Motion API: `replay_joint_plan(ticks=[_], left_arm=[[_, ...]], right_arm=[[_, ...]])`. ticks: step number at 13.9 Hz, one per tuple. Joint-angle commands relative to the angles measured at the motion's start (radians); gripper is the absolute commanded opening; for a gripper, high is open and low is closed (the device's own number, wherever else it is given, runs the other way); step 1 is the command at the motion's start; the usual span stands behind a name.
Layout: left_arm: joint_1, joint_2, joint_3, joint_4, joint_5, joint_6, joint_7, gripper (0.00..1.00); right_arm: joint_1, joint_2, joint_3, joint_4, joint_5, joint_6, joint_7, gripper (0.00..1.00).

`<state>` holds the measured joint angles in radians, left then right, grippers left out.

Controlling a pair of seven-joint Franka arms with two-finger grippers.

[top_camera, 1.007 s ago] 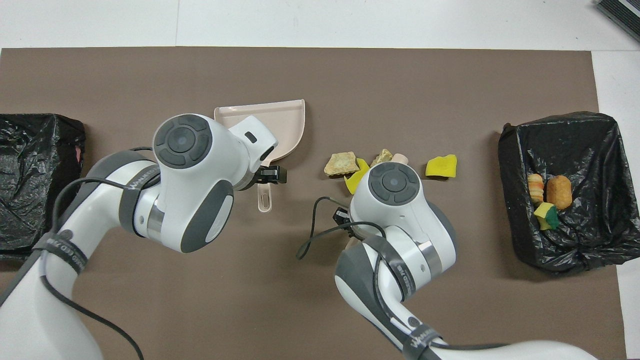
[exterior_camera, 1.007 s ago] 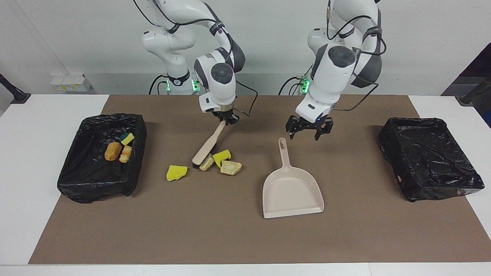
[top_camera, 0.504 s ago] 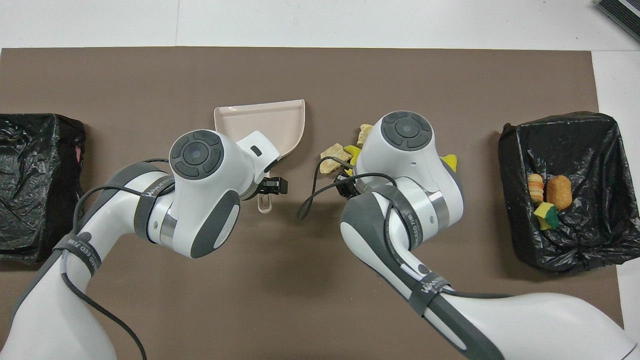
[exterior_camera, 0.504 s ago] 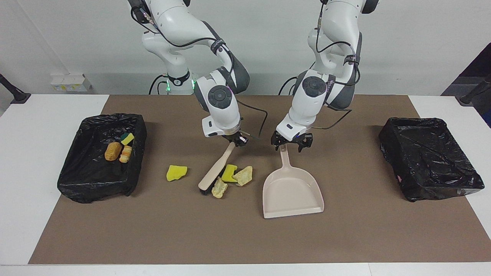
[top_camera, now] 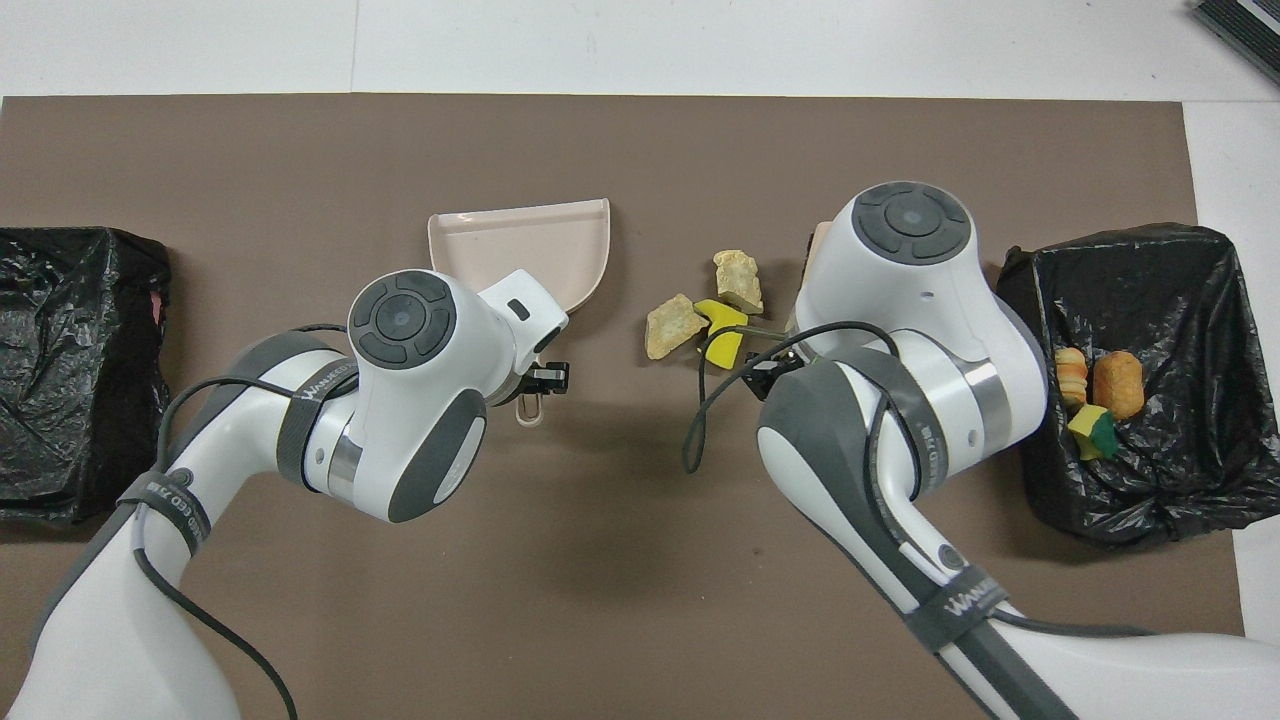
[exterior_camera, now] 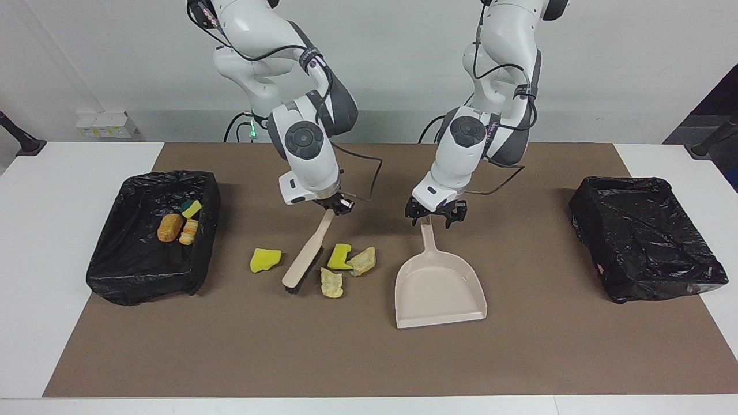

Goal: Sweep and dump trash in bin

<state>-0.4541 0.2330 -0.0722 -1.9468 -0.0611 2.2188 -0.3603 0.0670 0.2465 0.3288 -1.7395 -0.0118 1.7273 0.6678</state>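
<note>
Our left gripper [exterior_camera: 435, 219] has dropped over the dustpan [exterior_camera: 439, 288] handle, closing on it, while our right gripper [exterior_camera: 338, 206], clamping the brush [exterior_camera: 304, 260], pulls back from three scraps [exterior_camera: 346, 264], leaving sweeping next.

scraps [exterior_camera: 343, 266] beside brush [exterior_camera: 302, 266] | dustpan [exterior_camera: 439, 291] toward left arm's end | bins [exterior_camera: 151, 230] at both table ends

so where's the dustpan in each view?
Facing view: dustpan near the middle, its handle toward the robots under the left gripper.
Overhead view: dustpan above centre, its handle mostly hidden by the left arm.
Shared landmark: the three loose scraps beside it.
</note>
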Motion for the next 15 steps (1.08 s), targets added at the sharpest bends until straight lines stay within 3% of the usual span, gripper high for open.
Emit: replay_joint_plan(ticks=[1, 2, 4, 7, 8, 9, 15], left_arm=[[-0.018, -0.023, 0.017, -0.046, -0.008, 0.05, 0.018, 0.68], [-0.017, -0.023, 0.017, -0.046, -0.008, 0.051, 0.027, 0.67], [-0.017, -0.021, 0.017, -0.046, -0.008, 0.053, 0.046, 0.53], [-0.017, -0.021, 0.017, -0.046, -0.008, 0.055, 0.049, 0.41], [-0.017, -0.021, 0.017, -0.046, -0.008, 0.053, 0.05, 0.16], [-0.011, -0.021, 0.018, -0.044, -0.008, 0.045, 0.063, 0.0], [0.057, -0.05, 0.026, -0.021, 0.0, -0.039, 0.318, 0.0]], right_arm=[[-0.068, -0.076, 0.004, -0.065, -0.037, -0.055, -0.101, 0.0], [-0.114, -0.099, 0.007, -0.121, -0.054, -0.019, -0.117, 0.0], [-0.173, -0.142, 0.007, -0.214, -0.063, 0.041, -0.21, 0.0], [-0.242, -0.179, 0.006, -0.293, -0.117, 0.087, -0.311, 0.0], [-0.262, -0.193, 0.006, -0.329, -0.135, 0.139, -0.353, 0.0], [-0.276, -0.196, 0.007, -0.345, -0.137, 0.167, -0.367, 0.0], [-0.224, -0.155, 0.013, -0.345, -0.126, 0.187, -0.358, 0.0]])
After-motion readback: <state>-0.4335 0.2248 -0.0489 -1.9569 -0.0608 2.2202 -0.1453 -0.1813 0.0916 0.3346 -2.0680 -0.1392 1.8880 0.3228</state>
